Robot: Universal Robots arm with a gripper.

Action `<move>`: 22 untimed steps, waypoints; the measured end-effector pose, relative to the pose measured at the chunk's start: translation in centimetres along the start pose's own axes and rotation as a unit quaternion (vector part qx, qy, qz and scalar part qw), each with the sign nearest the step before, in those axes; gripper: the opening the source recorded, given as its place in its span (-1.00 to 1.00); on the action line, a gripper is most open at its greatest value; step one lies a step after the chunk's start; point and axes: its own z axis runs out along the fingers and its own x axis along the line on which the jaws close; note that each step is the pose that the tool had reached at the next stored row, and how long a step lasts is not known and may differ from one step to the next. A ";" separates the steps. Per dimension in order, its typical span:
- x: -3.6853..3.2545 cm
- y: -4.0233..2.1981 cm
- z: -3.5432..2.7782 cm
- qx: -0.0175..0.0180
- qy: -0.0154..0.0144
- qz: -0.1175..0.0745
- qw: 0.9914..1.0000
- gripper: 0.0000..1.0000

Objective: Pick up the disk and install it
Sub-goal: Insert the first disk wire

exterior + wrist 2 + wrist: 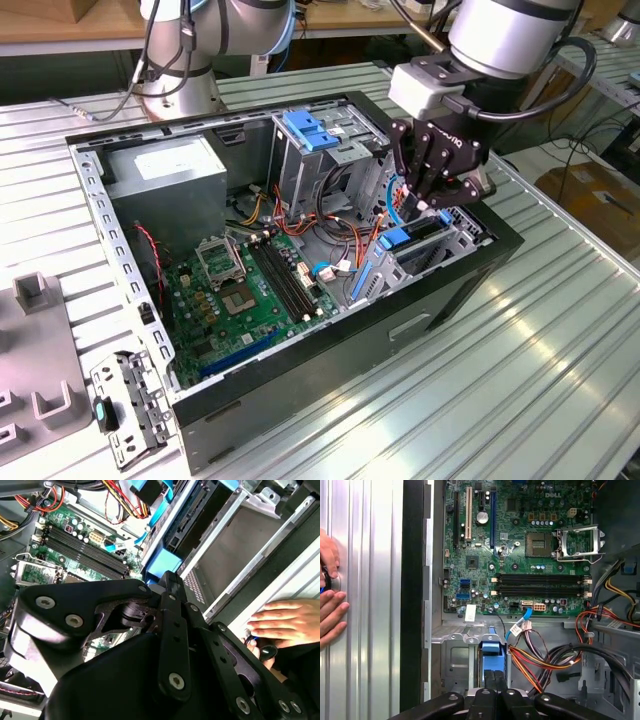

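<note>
Over the drive-bay corner of the open case point(440, 300), the arm point(510, 35) points its wrist steeply downward. Its jaws are drawn together, tips at the blue handle of the disk point(415, 240), which sits in the bay; whether they pinch the handle I cannot tell. Deeper inside the case lies the green motherboard point(250, 290), with the grey power supply point(165, 180) at its far corner. Outside the case, a person's hand point(331, 615) rests on the ribbed surface point(560, 350).

The disk point(420, 246) sits in a bay point(466, 236) of the case point(330, 388), just beneath the gripper point(427, 203).
</note>
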 end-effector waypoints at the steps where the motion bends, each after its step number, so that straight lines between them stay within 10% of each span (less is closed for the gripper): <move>1: 0.00 -0.19 0.03 0.000 0.000 0.000 1.000 -0.79; 11: 0.03 -0.68 -0.64 0.000 0.001 -0.050 0.999 -0.79; 19: -0.10 -4.62 -0.68 -0.006 0.001 -0.055 0.998 -0.79; 22: -0.11 -4.97 -0.69 -0.005 0.001 -0.067 0.998 -0.79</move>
